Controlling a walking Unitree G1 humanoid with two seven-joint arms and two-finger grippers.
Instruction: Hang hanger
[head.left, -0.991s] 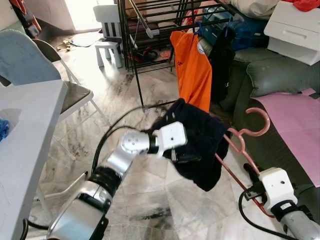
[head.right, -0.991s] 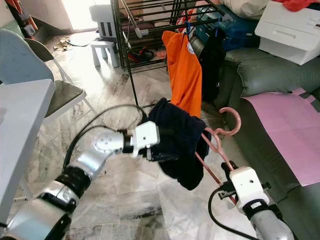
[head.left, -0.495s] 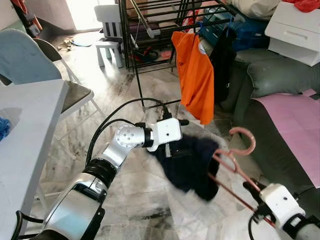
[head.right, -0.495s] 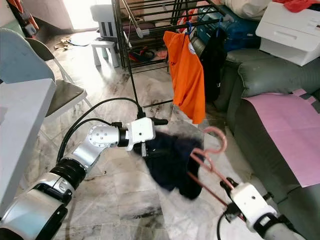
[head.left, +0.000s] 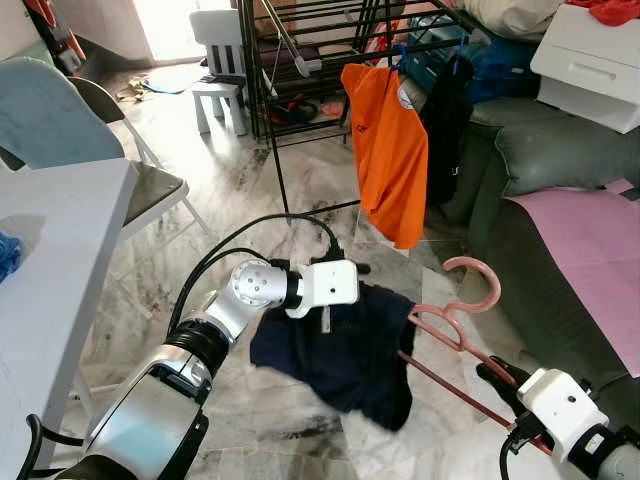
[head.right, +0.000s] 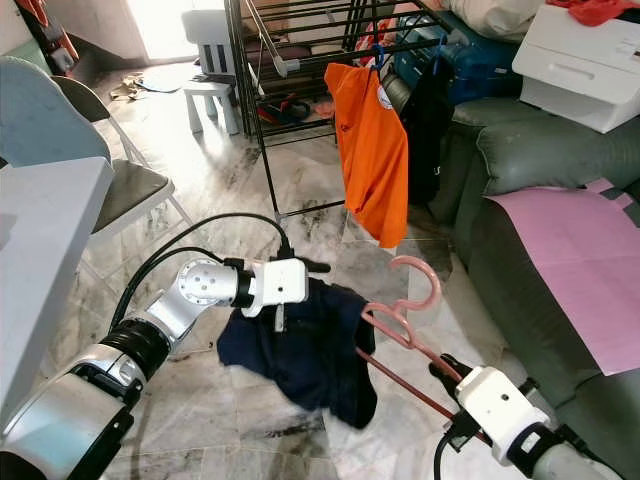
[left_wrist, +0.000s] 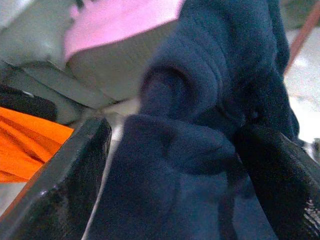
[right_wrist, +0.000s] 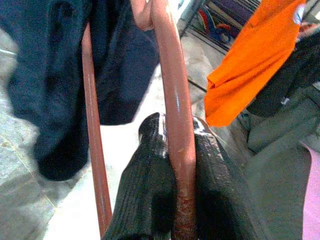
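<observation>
At the left side: a grey chair (head.left: 150, 185) and the edge of a white table (head.left: 60, 250) are seen, well apart from the work.
Left gripper (left_wrist: 170, 165): its two black fingers (left_wrist: 65, 185) are spread apart with dark cloth bunched between them; whether the cloth is truly pinched cannot be told from the wrist view.
Navy garment (head.left: 345, 345): it is draped low over the marble floor (head.left: 300, 180), one end at the left gripper, the other gathered onto the hanger's arm.
Drying rack (head.left: 275, 110): a black frame stands beyond the garment, and an orange shirt (head.left: 388, 150) is already hung from it.
Pink hanger (head.left: 455, 315): it is held tilted, hook uppermost and pointing toward the rack, near the sofa (head.left: 560, 200) and well below the rack's bars.
Right gripper (right_wrist: 175, 180): its fingers are clenched on the hanger's upper bar, the bar being seen squeezed between the two black pads (right_wrist: 150, 170).
Step in hand: the garment is judged to be in the middle of being dressed onto the hanger; hanging has not yet been started.
Next move: the cloth is likely to need seating squarely on both shoulders, after which the hanger would have to be lifted and its hook brought over a free rack bar.
</observation>
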